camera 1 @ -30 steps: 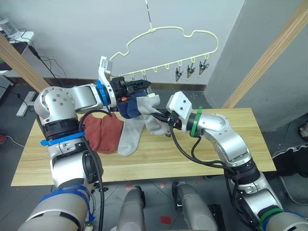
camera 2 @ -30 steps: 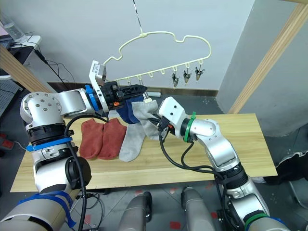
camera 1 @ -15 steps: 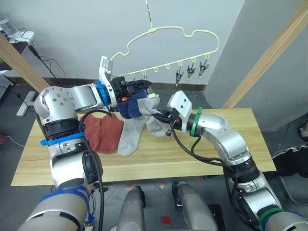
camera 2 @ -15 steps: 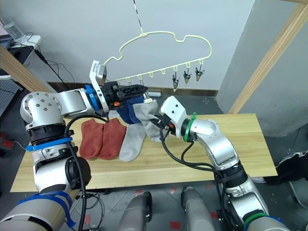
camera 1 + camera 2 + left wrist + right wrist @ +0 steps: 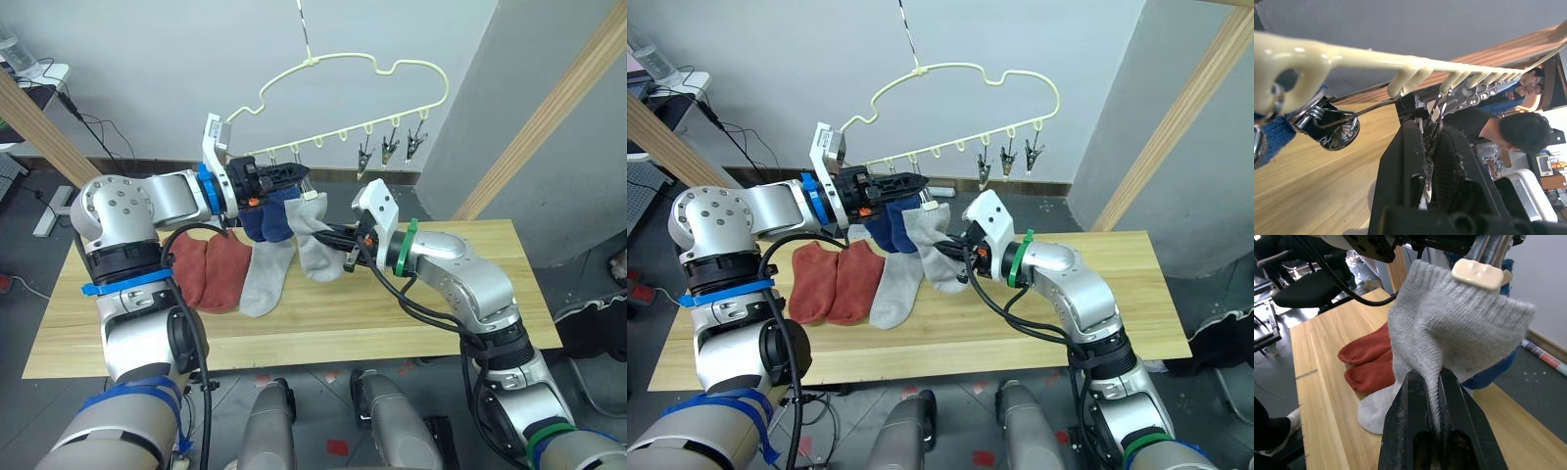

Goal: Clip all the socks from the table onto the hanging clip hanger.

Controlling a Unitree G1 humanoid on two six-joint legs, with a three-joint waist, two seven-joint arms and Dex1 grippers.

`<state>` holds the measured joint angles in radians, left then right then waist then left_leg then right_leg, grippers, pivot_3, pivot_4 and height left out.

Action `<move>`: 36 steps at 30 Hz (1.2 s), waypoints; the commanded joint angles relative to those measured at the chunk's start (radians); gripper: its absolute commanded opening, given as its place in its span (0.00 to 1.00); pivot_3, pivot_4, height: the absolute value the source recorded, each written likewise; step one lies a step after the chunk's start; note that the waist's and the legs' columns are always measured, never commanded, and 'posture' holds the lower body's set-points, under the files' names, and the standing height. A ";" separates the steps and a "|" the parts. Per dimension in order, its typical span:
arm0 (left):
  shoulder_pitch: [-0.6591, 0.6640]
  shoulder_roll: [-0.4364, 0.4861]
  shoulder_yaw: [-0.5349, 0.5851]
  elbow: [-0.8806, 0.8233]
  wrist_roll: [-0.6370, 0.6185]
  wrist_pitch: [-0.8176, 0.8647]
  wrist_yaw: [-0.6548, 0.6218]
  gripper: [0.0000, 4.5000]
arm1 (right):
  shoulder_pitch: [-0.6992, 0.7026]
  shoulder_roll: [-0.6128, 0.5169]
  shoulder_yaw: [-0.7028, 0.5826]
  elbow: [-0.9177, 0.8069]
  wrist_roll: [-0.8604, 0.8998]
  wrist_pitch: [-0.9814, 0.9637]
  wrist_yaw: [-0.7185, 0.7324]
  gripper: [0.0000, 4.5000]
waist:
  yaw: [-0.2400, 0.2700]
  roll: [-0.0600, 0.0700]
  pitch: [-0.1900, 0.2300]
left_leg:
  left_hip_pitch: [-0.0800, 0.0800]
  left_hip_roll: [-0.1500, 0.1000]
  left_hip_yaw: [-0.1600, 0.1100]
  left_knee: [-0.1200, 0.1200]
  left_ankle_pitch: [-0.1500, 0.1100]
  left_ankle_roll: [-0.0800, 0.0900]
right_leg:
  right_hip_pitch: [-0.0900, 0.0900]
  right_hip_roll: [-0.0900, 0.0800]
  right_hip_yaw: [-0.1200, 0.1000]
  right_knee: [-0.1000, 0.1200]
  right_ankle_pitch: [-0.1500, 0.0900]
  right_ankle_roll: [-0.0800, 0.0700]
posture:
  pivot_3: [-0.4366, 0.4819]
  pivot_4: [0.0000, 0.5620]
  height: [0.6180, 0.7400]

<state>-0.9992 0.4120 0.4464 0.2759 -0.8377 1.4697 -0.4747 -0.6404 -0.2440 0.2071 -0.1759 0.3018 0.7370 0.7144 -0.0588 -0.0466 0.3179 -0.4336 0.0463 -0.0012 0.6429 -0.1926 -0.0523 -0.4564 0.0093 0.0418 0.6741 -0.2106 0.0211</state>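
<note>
Centre frame: right claw (image 5: 1436, 396) is clamped on a grey sock (image 5: 1449, 333), lifted toward the hanger (image 5: 353, 83). Left claw (image 5: 1432, 147) pinches a clip (image 5: 1435, 115), prob. holding it open. If the cuff misses, sock drops to table (image 5: 470, 294).

Rust-red socks (image 5: 208, 272), grey sock (image 5: 1449, 333), cream hanger (image 5: 343, 83).
</note>
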 commanded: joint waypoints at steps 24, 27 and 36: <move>0.043 0.043 -0.051 -0.107 -0.060 -0.055 -0.099 0.48 | -0.086 0.004 -0.024 0.032 0.020 -0.043 -0.015 0.00 | 0.000 0.000 0.000 | -0.001 0.000 0.000 -0.001 0.000 0.000 | 0.000 0.000 0.000 -0.001 0.000 0.000 | 0.43 0.48 1.00; 0.048 0.046 -0.050 -0.115 -0.063 -0.056 -0.097 0.68 | -0.090 0.004 -0.017 0.047 0.010 -0.066 -0.019 0.00 | 0.000 0.000 0.000 | -0.001 0.000 0.000 -0.001 0.000 0.000 | 0.000 0.000 0.000 -0.001 0.000 0.000 | 0.43 0.47 1.00; 0.146 0.150 -0.107 -0.302 -0.057 -0.082 -0.126 1.00 | -0.087 0.044 -0.008 0.096 -0.013 -0.100 -0.058 0.06 | -0.006 0.000 0.000 | -0.001 0.000 0.001 -0.001 0.000 0.000 | -0.001 0.000 0.001 -0.001 0.000 0.000 | 0.45 0.45 1.00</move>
<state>-0.8742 0.5286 0.3584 0.0655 -0.8939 1.4184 -0.5693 -0.7229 -0.2086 0.2104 -0.0680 0.2888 0.6604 0.6683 -0.0652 -0.0466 0.3178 -0.4342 0.0469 -0.0010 0.6414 -0.1926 -0.0524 -0.4572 0.0092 0.0421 0.6733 -0.2105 0.0210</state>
